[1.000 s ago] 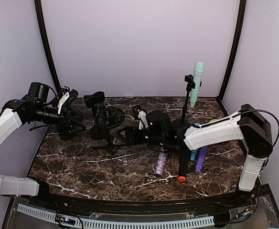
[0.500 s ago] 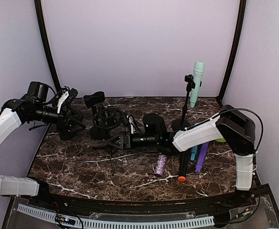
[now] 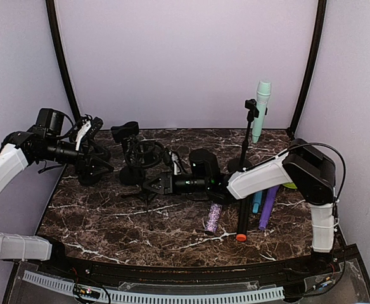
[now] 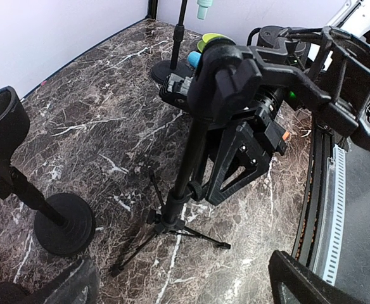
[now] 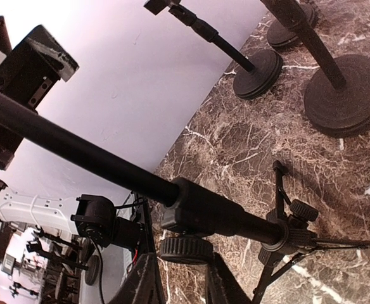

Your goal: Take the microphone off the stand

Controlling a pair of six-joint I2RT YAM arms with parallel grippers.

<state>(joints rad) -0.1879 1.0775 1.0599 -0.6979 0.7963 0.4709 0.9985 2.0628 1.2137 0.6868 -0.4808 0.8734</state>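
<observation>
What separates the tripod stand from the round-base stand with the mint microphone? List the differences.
Base: the tripod stand spreads legs; the round-base stand sits on a flat disc.
Load: the round-base stand holds the mint microphone in its clip; the tripod stand has no mint one.
Contact: the right gripper is at the tripod stand's clamp knob; no gripper holds the round-base stand.
Both are black and stand on the marble table.

On my table [image 3: 109, 221], I have a tripod stand [image 3: 148, 195] left of centre, with round-base stands [image 3: 132, 171] just behind it and further off toward the back left. A tall stand [image 3: 244, 145] is at the back right with a microphone [image 3: 261, 107] clipped at its top. In front of it, several loose microphones [image 3: 213, 217] lie side by side on the table's right half.
</observation>
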